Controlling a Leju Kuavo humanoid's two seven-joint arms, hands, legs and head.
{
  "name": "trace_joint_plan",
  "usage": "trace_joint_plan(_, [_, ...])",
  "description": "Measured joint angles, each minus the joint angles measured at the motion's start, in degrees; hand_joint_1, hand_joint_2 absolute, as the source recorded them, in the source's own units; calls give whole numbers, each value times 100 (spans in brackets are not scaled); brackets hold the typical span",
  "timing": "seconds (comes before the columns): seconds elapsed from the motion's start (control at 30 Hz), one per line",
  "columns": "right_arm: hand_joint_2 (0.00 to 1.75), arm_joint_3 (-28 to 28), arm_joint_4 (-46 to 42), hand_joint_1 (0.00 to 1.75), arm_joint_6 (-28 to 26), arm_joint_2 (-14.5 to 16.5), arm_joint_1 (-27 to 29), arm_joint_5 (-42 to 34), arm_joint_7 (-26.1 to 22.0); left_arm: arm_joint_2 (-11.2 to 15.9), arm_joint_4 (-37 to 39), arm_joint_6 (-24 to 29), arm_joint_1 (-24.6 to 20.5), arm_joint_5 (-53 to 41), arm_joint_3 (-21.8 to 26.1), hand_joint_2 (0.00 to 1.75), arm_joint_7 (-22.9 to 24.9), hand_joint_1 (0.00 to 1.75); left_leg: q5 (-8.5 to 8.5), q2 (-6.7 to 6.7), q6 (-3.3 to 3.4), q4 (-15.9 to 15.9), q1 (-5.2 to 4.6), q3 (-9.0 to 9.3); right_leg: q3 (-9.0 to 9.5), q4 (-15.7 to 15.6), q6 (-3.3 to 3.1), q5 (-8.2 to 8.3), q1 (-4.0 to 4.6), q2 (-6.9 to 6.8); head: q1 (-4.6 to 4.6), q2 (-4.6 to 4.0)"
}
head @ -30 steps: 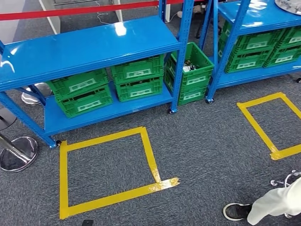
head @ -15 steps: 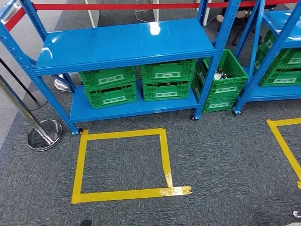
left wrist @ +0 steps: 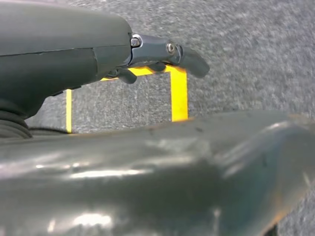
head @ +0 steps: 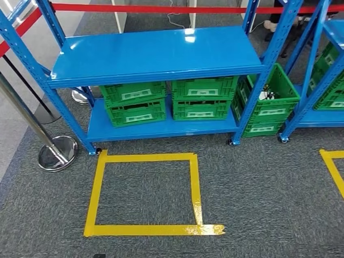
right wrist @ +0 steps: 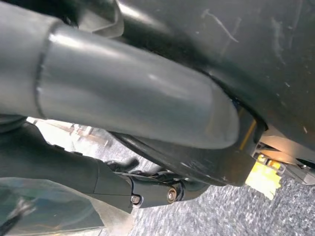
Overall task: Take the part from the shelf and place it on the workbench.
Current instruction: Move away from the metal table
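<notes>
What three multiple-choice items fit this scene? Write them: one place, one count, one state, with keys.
1. The stacked green crates in the blue shelf stand:
A. on its top board
B. on its lower board
C. inside the floor tape square

2. The number of crates on that lower board is:
A. two
B. three
C. four

3. The upper green crate on the floor beside the shelf is:
A. open-topped with things inside
B. lidded
C. upside down

Key:
1. B, they sit under the top board.
2. C, two stacks of two.
3. A, small items show over its rim.
</notes>
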Motion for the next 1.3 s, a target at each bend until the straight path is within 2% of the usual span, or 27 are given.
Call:
trace_joint_plan(0.07, [0,-10,-9,0,1,0,-17,1,4,15,-1,0,3,-2,1,0,7,0,-87,-12,62,-182,14,229,-28,246,76,157,-15,-14,11,1])
trace_joint_plan(0.13, [0,-24,-17,0,5,-3,-38,-1,-2,21,-2,-5,-2,-4,3,0,8,0,-169,-18,103,-305,55,481,-465,938,121,306,-10,-11,44,0])
trace_joint_plan(0.17, [0,-31,-18,0,8,-3,-45,-3,-11,19,-2,-9,-7,-5,3,0,8,0,-240,-16,112,-339,68,590,-772,1323,138,255,-7,-9,61,-1])
trace_joint_plan(0.23, [0,-39,-22,0,14,-3,-70,-8,-31,7,-1,-15,-1,-6,3,0,8,0,-415,-23,107,-366,92,808,-1323,1730,168,-173,1,-13,72,-1])
trace_joint_plan(0.27, [0,-42,-24,0,16,-3,-83,-10,-37,3,0,-15,8,-7,3,0,9,0,-521,-30,100,-370,106,940,-1513,1728,183,-411,5,-17,80,-1])
trace_joint_plan(0.3, [0,-44,-25,0,19,-3,-95,-13,-39,1,0,-15,15,-8,4,0,10,0,-634,-40,87,-370,123,1084,-1638,1596,198,-533,8,-21,83,-1])
trace_joint_plan(0.33, [0,-46,-26,0,21,-4,-102,-14,-39,-1,0,-14,19,-9,4,0,11,0,-758,-48,69,-371,143,1238,-1718,1367,219,-446,9,-29,89,-1])
trace_joint_plan(0.4, [0,-50,-18,0,23,-4,-95,-15,-36,-1,0,-14,27,-13,4,0,14,0,-1011,-63,12,-384,162,1501,-1797,818,211,405,15,-80,113,-1])
trace_joint_plan(0.43, [0,-52,-15,0,24,-4,-95,-15,-32,-2,0,-13,25,-15,4,0,15,0,-1111,-64,-27,-407,158,1597,-1783,631,163,816,29,-94,121,-1])
trace_joint_plan(0.47, [0,-54,-13,0,25,1,-97,-15,-29,-2,0,-11,21,-16,5,0,19,0,-1169,-62,-67,-464,152,1684,-1760,530,91,1090,41,-102,130,-1])
trace_joint_plan(0.5, [0,-55,-14,0,26,5,-105,-14,-22,-2,0,-9,10,-17,5,0,23,0,-1157,-60,-105,-491,148,1736,-1714,496,12,1122,51,-98,132,-1])
trace_joint_plan(0.57, [0,-57,-19,0,25,14,-101,-11,-14,-5,0,-8,-11,-17,6,0,34,0,-912,-46,-160,-216,150,1617,-1545,390,-82,1052,32,-81,122,0])
trace_joint_plan(0.63, [0,-62,-20,0,24,15,-76,-9,-7,-7,0,-7,-18,-18,6,0,41,0,-678,-34,-192,546,151,1131,-1296,217,-137,963,13,-86,110,0])
trace_joint_plan(0.67, [0,-66,-19,0,23,15,-62,-8,-4,-5,0,-4,-9,-18,7,0,43,0,-732,-28,-207,898,152,835,-1158,130,-156,913,14,-84,107,-1])
trace_joint_plan(0.73, [0,-76,-19,0,23,14,-39,-7,5,-3,0,2,15,-15,7,0,49,0,-1250,-26,-228,1216,153,336,-857,-19,-170,804,17,-53,106,-1])
trace_joint_plan(0.77, [0,-79,-19,0,23,14,-30,-6,9,-2,0,5,23,-13,7,0,52,0,-1541,-25,-230,1200,154,156,-697,-76,-171,735,20,-30,104,-1])
trace_joint_plan(0.8, [0,-81,-19,0,23,14,-21,-5,14,-3,0,5,27,-11,7,0,55,0,-1714,-25,-221,1082,154,24,-534,-115,-169,654,25,-7,104,-1])
trace_joint_plan(0.83, [0,-83,-19,0,23,14,-14,-5,19,-3,0,5,29,-11,7,0,56,0,-1661,-26,-198,885,152,-65,-377,-138,-164,557,34,9,103,-1])
trace_joint_plan(0.87, [0,-84,-18,0,23,14,0,-4,22,-3,0,5,35,-10,8,0,56,0,-1323,-25,-158,614,148,-123,-253,-154,-158,452,42,19,100,-1])
trace_joint_plan(0.93, [0,-87,-2,0,24,21,16,-1,26,4,0,6,60,-6,17,0,56,0,-247,-39,-78,123,103,-222,-65,-110,-125,226,69,53,118,-1])
trace_joint_plan(0.97, [0,-88,5,0,23,26,18,1,26,5,0,7,68,1,23,0,57,0,154,-50,-56,1,74,-244,-32,-87,-100,132,69,76,125,-2])
trace_joint_plan(1.0, [0,-90,11,0,21,31,6,3,27,8,0,8,64,6,29,0,57,0,336,-62,-47,-28,43,-261,1,-71,-68,60,64,99,141,-2])
trace_joint_plan(1.07, [0,-92,7,0,12,31,-15,10,32,4,0,8,21,13,32,0,51,0,327,-75,-26,-51,31,-213,25,-81,0,-40,33,107,139,-1])
trace_joint_plan(1.13, [0,-93,3,0,5,30,-27,18,34,8,0,8,-24,12,33,0,42,0,288,-76,34,-114,49,-159,-112,206,50,-228,28,72,146,-1])
trace_joint_plan(1.23, [0,-93,2,0,13,30,-54,24,16,5,0,12,-43,1,35,0,39,0,196,-58,99,-127,57,-96,-841,1330,103,-627,36,32,148,-1])
trace_joint_plan(1.27, [0,-94,1,0,19,30,-65,26,12,4,0,12,-42,-2,36,0,44,0,163,-57,102,-126,58,-65,-1039,1558,116,-610,36,29,148,-1])
trace_joint_plan(1.3, [0,-95,1,0,26,30,-74,26,9,3,0,11,-40,-3,37,0,51,0,128,-62,99,-124,59,-22,-1135,1569,121,-457,34,26,149,-1])
